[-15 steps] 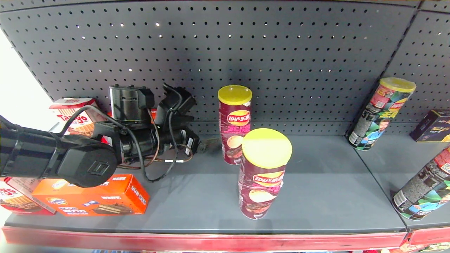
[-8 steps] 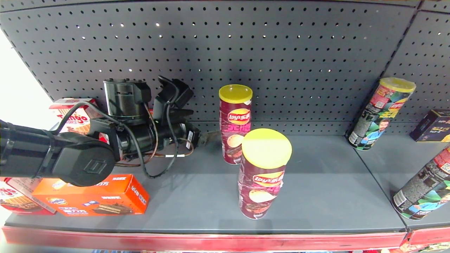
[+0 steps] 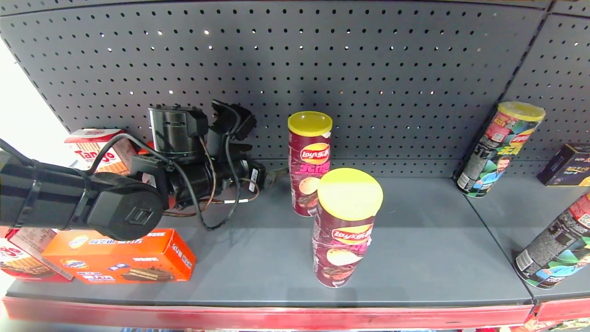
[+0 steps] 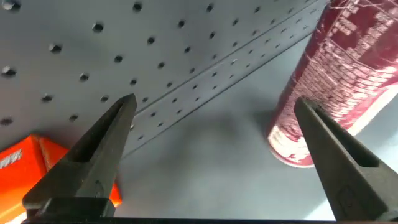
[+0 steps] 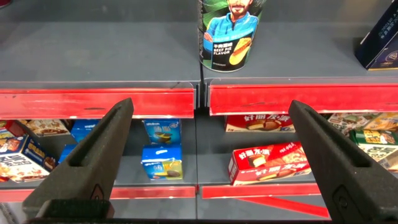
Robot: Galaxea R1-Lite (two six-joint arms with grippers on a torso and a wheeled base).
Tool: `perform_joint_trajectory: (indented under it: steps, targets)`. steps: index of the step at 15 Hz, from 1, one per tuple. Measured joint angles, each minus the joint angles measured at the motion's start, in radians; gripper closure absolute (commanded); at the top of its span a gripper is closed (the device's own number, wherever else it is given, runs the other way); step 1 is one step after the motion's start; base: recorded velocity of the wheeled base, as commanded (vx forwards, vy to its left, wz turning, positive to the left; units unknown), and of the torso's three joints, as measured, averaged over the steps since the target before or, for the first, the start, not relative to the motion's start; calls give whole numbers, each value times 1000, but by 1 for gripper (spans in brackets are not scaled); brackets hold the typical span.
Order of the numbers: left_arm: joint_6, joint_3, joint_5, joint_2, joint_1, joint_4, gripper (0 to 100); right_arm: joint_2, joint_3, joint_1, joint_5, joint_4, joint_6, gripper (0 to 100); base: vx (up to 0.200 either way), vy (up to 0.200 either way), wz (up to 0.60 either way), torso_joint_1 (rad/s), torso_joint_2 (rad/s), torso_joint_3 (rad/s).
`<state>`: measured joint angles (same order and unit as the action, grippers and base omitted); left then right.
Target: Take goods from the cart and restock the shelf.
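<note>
- Far left of the shelf [image 3: 415,249]: an orange box [image 3: 120,256] lies flat by the red front lip [image 3: 276,318], with a wafer box [image 3: 94,150] at its 12 o'clock against the pegboard [image 3: 368,69]. That corner looks stocked to me.
- The left end effector [image 4: 214,104] has its fingers spread with nothing between them. It sits low at 9 o'clock of the rear chip can [image 3: 308,163], just beside it. Can't tell if it's touching.
- The rear chip can stands upright near the pegboard. The front chip can [image 3: 345,228] is at its 5 o'clock, close to the lip. So I'd say two cans are placed, with more cart runs probably to go.
- There's bare shelf at 3 o'clock of both cans, so plenty of room there. Watch the lip by the front can though.
- Far right: a green can [image 3: 500,150] stands upright near the pegboard.
- The right end effector [image 5: 211,102] is spread wide and empty, facing the shelf fronts.
</note>
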<state>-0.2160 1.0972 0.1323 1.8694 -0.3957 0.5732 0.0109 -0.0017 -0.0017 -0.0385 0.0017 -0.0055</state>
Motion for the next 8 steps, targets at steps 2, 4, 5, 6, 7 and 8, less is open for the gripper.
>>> perform_joint_trajectory:
  steps: [2,4,5,6,7,8]
  targets:
    - [-19,-10,-40,0,4,0,0,0,0,0,0,0,0,0,0,0,0,0,0,0]
    - [-67,-30,-60,-9,3,-5,0,0,0,0,0,0,0,0,0,0,0,0,0,0]
    - [-89,-38,-70,-14,1,-9,0,0,0,0,0,0,0,0,0,0,0,0,0,0]
    - [-111,-45,-86,-19,-4,-12,0,0,0,0,0,0,0,0,0,0,0,0,0,0]
    - [-117,-48,-90,-23,-14,-14,0,0,0,0,0,0,0,0,0,0,0,0,0,0]
    - [-119,-50,-90,-26,-24,-16,0,0,0,0,0,0,0,0,0,0,0,0,0,0]
